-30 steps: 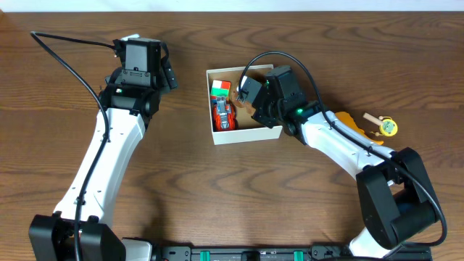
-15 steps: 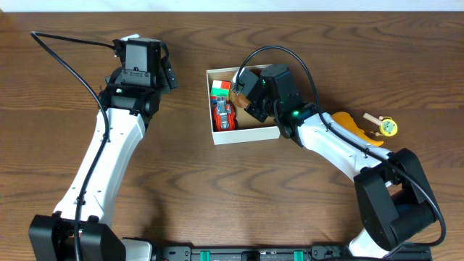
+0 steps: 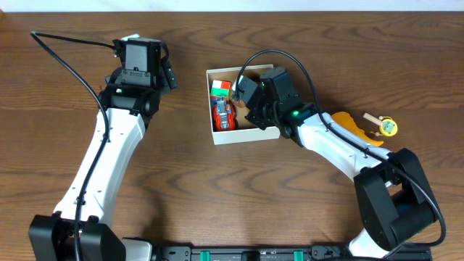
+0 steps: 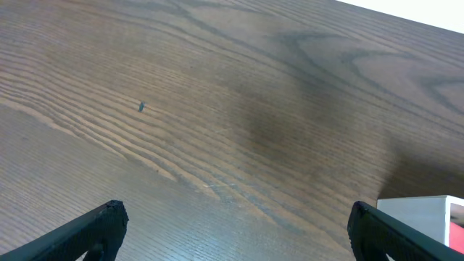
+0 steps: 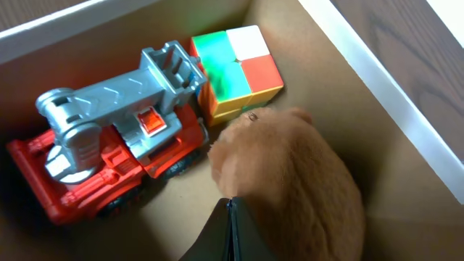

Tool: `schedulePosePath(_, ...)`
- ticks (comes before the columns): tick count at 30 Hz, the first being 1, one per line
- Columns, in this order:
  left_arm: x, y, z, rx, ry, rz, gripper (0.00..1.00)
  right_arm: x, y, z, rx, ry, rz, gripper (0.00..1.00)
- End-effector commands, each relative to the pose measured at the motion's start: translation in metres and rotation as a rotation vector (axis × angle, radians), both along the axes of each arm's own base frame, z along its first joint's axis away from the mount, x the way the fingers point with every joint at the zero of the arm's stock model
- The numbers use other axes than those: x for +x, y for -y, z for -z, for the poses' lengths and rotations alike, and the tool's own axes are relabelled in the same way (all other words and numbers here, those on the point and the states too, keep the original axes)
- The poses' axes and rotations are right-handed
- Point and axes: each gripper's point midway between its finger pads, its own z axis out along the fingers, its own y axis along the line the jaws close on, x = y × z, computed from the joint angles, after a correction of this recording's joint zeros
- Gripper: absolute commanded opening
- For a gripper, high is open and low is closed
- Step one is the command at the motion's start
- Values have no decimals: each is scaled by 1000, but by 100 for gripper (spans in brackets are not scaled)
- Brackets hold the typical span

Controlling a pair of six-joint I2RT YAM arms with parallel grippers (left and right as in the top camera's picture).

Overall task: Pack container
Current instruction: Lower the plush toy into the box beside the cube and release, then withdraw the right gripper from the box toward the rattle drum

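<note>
The container [image 3: 246, 135] is a white-walled box with a tan inside, at the table's middle. It holds a red and grey toy truck [image 3: 223, 114], a coloured cube [image 3: 220, 88] and a brown plush toy [image 5: 304, 174]. My right gripper [image 3: 246, 94] is inside the box. In the right wrist view its fingers [image 5: 230, 206] are shut, with their tips just over the plush's edge beside the truck [image 5: 116, 156] and the cube [image 5: 235, 69]. My left gripper [image 3: 168, 72] is open and empty over bare table, left of the box; the box's corner [image 4: 428, 214] shows in its view.
An orange object [image 3: 351, 127] and a small yellow and wooden toy [image 3: 384, 126] lie on the table to the right of the box, beside my right arm. Black cables run above both arms.
My right gripper shifted slightly left inside the box. The left arm has not moved.
</note>
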Motion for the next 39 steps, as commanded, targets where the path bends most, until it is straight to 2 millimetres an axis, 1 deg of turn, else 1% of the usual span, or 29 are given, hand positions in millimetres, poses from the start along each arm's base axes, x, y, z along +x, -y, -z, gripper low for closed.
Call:
schedulePosePath(1, 2, -3, -7, -4, 18, -11, 98, 7, 7, -11, -17, 45, 10, 1)
schedulePosePath(6, 2, -3, -7, -4, 18, -11, 98, 15, 13, -9, -16, 56, 25, 1)
schedulePosePath(9, 2, -3, -7, -4, 18, -11, 98, 22, 15, -1, -14, 59, 35, 1)
schedulePosePath(11, 2, -3, -7, -4, 17, -11, 98, 27, 14, 4, -10, 67, 38, 1)
schedulePosePath(13, 2, -3, -7, -4, 17, -11, 98, 32, 11, 5, 0, 86, 39, 1)
schedulePosePath(16, 2, -3, -7, -4, 18, -11, 98, 40, 7, -6, 26, 139, 41, 1)
schedulePosePath(19, 2, -3, -7, -4, 18, -11, 98, 57, 10, -25, 37, 217, 102, 1)
schedulePosePath(22, 2, -3, -7, -4, 18, -11, 98, 71, 15, -51, 44, 266, 166, 1)
schedulePosePath(23, 2, -3, -7, -4, 18, -11, 98, 73, 15, -60, 46, 279, 173, 16)
schedulePosePath(24, 2, -3, -7, -4, 18, -11, 98, 75, 16, -70, 51, 292, 184, 37)
schedulePosePath(25, 2, -3, -7, -4, 18, -11, 98, 77, 17, -81, 56, 305, 198, 49)
schedulePosePath(27, 2, -3, -7, -4, 18, -11, 98, 81, 23, -102, 64, 332, 245, 65)
schedulePosePath(28, 2, -3, -7, -4, 18, -11, 98, 80, 28, -113, 62, 344, 266, 71)
schedulePosePath(29, 2, -3, -7, -4, 18, -11, 98, 79, 33, -123, 58, 353, 289, 73)
schedulePosePath(30, 2, -3, -7, -4, 18, -11, 98, 76, 41, -135, 54, 360, 327, 76)
schedulePosePath(32, 2, -3, -7, -4, 18, -11, 98, 67, 57, -152, 53, 361, 398, 78)
schedulePosePath(34, 2, -3, -7, -4, 18, -11, 98, 52, 85, -168, 23, 349, 507, 80)
schedulePosePath(35, 2, -3, -7, -4, 18, -11, 98, 41, 104, -174, -3, 333, 576, 83)
schedulePosePath(36, 2, -3, -7, -4, 18, -11, 98, 30, 119, -178, -24, 315, 622, 85)
schedulePosePath(37, 2, -3, -7, -4, 18, -11, 98, 20, 133, -179, -52, 291, 657, 89)
schedulePosePath(39, 2, -3, -7, -4, 18, -11, 98, -4, 163, -178, -101, 227, 707, 92)
